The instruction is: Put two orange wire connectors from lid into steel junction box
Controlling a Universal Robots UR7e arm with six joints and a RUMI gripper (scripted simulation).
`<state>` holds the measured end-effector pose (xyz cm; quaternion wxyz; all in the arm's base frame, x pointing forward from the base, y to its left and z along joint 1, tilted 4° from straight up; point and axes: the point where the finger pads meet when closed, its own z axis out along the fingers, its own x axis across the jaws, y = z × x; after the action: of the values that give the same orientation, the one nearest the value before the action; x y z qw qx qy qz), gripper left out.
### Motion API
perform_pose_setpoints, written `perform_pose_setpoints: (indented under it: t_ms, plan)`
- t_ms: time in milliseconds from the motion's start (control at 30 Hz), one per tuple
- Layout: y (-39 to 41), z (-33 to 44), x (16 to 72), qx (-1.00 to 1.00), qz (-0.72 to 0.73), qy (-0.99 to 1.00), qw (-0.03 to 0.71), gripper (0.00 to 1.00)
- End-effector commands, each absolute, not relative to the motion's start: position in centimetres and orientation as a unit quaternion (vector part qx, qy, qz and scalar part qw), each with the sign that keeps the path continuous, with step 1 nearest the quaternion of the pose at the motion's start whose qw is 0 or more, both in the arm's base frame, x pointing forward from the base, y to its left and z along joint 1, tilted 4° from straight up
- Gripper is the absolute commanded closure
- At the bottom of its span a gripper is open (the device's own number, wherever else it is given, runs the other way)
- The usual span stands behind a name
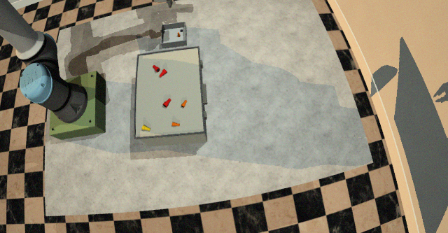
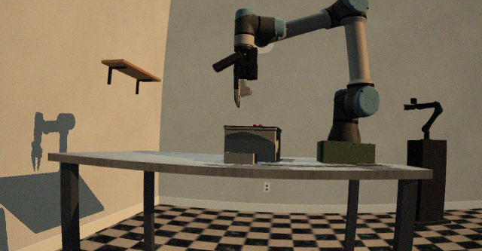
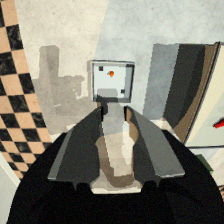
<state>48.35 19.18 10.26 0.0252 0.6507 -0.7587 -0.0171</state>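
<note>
The steel junction box (image 1: 173,35) stands on the table just beyond the tool case's open lid (image 1: 168,93). One orange wire connector (image 1: 178,34) lies inside the box; it also shows in the wrist view (image 3: 111,73). Two more orange connectors (image 1: 184,103) (image 1: 175,124) lie in the lid. My gripper (image 2: 238,102) hangs high above the box, fingers pointing down. In the wrist view its fingers stand a little apart with nothing between them, and the box (image 3: 112,81) is far below.
Three red connectors (image 1: 156,68) (image 1: 163,73) (image 1: 166,102) and a yellow one (image 1: 145,128) also lie in the lid. My green base block (image 1: 78,105) stands left of the case. The case (image 2: 252,143) rises above the low box (image 2: 239,157).
</note>
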Motion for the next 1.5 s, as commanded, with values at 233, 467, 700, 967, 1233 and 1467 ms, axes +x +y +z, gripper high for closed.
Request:
perform_pose_setpoints:
  t_ms: [233,467,700,967,1233,1467]
  plan:
    - [19.2,11.2,48.4,0.651,-0.017,-0.759,0.025,0.85]
    - [19.2,11.2,48.4,0.651,-0.017,-0.759,0.025,0.85]
    - [19.2,11.2,48.4,0.651,-0.017,-0.759,0.025,0.85]
    - [18.3,11.2,48.7,0.649,-0.017,-0.76,0.025,0.85]
    - [15.0,11.2,49.3,0.642,-0.017,-0.766,0.024,0.85]
    - [7.9,11.2,49.9,0.628,-0.015,-0.778,0.024,0.85]
